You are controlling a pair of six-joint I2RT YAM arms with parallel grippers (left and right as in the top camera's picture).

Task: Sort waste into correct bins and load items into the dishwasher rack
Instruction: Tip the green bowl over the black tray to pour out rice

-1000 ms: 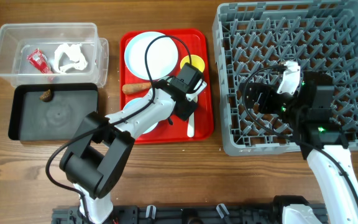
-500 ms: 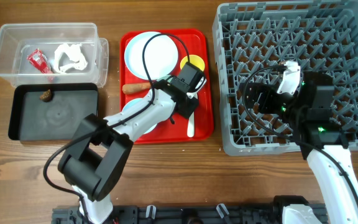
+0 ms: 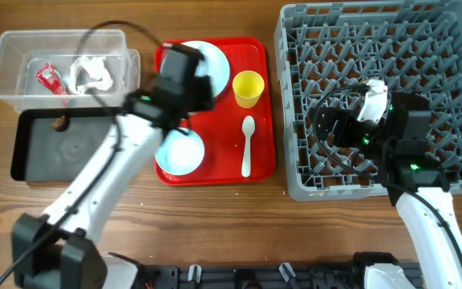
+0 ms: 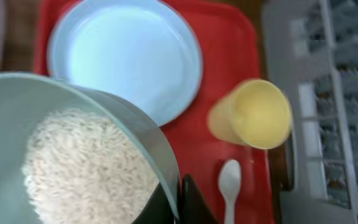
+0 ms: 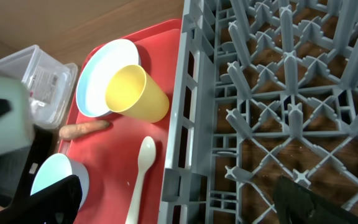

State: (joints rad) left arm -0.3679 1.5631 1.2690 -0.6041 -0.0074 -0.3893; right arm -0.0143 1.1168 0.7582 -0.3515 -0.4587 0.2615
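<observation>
My left gripper (image 4: 178,194) is shut on the rim of a pale blue bowl (image 4: 17,106) full of white rice (image 4: 86,165), held above the red tray's left part. Overhead, the left gripper (image 3: 181,74) hides that bowl. Below it lie the round blue plate (image 4: 126,56), the yellow cup (image 4: 253,113) and the white spoon (image 4: 229,183). A second bowl (image 3: 179,151) sits on the tray's front left. The carrot (image 5: 82,129) lies beside the plate. My right gripper (image 5: 185,205) is open over the grey dishwasher rack (image 3: 423,48).
The clear tub (image 3: 14,48) at far left holds a red wrapper (image 3: 50,79) and white tissue (image 3: 91,74). In front of it the black tray (image 3: 95,156) holds a brown lump (image 3: 58,123). The red tray (image 3: 267,104) lies between the bins and the rack.
The left gripper closed on the rice bowl at the tray's right side, then swung it up and left over the tray's back left. The right arm stayed still.
</observation>
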